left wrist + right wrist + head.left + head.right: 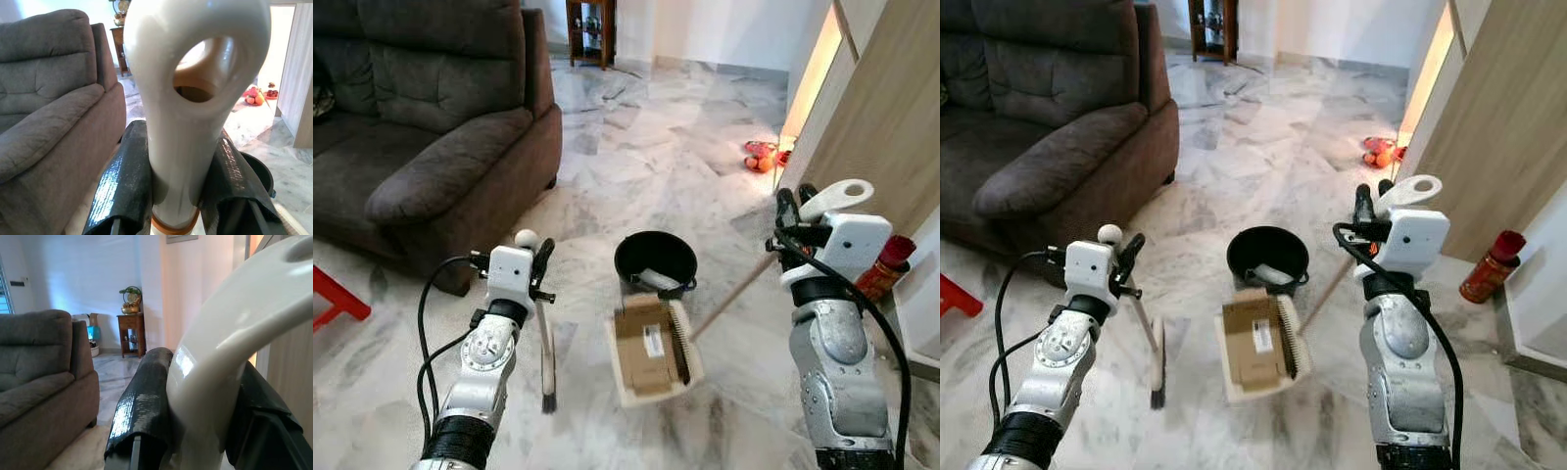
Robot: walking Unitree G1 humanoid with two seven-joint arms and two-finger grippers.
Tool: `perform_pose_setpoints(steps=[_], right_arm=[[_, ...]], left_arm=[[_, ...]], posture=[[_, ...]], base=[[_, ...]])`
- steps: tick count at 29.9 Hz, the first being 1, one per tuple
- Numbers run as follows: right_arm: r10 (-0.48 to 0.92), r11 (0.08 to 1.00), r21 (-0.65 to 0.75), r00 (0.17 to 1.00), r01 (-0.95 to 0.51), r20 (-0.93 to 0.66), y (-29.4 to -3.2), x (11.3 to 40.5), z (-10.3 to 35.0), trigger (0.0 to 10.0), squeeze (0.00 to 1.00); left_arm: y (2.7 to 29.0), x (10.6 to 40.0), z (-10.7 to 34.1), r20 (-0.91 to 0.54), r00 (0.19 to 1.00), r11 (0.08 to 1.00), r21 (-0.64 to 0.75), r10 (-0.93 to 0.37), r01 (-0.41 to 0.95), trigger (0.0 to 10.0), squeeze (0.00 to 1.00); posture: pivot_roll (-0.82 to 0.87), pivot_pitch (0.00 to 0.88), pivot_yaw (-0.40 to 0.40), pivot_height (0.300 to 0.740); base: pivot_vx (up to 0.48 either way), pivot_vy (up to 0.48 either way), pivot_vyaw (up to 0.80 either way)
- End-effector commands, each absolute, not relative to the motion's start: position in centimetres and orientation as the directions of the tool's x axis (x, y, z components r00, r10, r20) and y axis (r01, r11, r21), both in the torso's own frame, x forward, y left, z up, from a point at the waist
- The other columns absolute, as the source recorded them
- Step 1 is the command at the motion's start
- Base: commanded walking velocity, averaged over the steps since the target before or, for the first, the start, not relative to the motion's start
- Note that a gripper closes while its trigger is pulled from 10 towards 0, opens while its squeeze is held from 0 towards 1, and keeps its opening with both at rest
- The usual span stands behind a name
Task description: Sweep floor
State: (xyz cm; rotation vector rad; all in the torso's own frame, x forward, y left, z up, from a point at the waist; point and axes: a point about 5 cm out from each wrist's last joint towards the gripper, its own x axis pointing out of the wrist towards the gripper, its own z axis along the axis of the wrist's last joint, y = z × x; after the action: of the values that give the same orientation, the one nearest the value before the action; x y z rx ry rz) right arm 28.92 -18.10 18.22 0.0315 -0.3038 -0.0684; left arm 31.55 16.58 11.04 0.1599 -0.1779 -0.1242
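Cream dustpan (pixel 656 357) bearing cardboard, right gripper (pixel 795 217) clamping dustpan handle (pixel 837 196), left gripper (pixel 541 269) clamping brush (pixel 546 352)

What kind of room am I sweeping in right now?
Most likely a home living room: a dark grey sofa stands on a marble-tiled floor, with a small wooden side table by the far wall.
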Motion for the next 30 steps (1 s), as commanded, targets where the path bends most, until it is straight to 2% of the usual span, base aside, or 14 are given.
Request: perform_pose_setpoints(steps=[1, 14, 20, 26, 30], right_arm=[[-0.079, 0.996, 0.056, 0.912, 0.062, 0.402, -18.1, 28.6, 20.7, 10.0, 0.00], [-0.153, 0.987, 0.127, 0.851, 0.102, 0.502, -18.1, 29.2, 23.1, 10.0, 0.00], [-0.157, 0.984, 0.148, 0.858, 0.096, 0.489, -17.6, 29.6, 22.7, 10.0, 0.00], [-0.161, 0.983, 0.160, 0.857, 0.093, 0.490, -17.5, 29.9, 22.8, 10.0, 0.00], [-0.153, 0.983, 0.162, 0.860, 0.084, 0.486, -17.3, 30.0, 22.6, 10.0, 0.00]], left_arm=[[16.5, 31.6, 12.4, 0.236, 0.961, 0.979, 0.174, -0.145, 0.105, 10.0, 0.00], [16.6, 31.9, 12.7, 0.242, 0.959, 0.977, 0.186, -0.145, 0.101, 10.0, 0.00], [16.5, 31.5, 12.8, 0.255, 0.954, 0.968, 0.230, -0.158, 0.099, 10.0, 0.00], [17.1, 31.3, 13.1, 0.283, 0.953, 0.970, 0.238, -0.112, 0.044, 10.0, 0.00], [17.1, 31.3, 13.1, 0.285, 0.952, 0.969, 0.242, -0.110, 0.039, 10.0, 0.00]], posture=[[-0.01, 0.000, -0.003, 0.740], [0.00, 0.000, 0.008, 0.740], [0.02, 0.000, 0.003, 0.740], [0.02, 0.000, -0.002, 0.740], [0.02, 0.000, -0.004, 0.740]], base=[[0.000, 0.000, 0.00], [0.000, 0.000, 0.00], [0.000, 0.000, 0.00], [0.000, 0.000, 0.00], [0.258, 0.000, 0.00]])
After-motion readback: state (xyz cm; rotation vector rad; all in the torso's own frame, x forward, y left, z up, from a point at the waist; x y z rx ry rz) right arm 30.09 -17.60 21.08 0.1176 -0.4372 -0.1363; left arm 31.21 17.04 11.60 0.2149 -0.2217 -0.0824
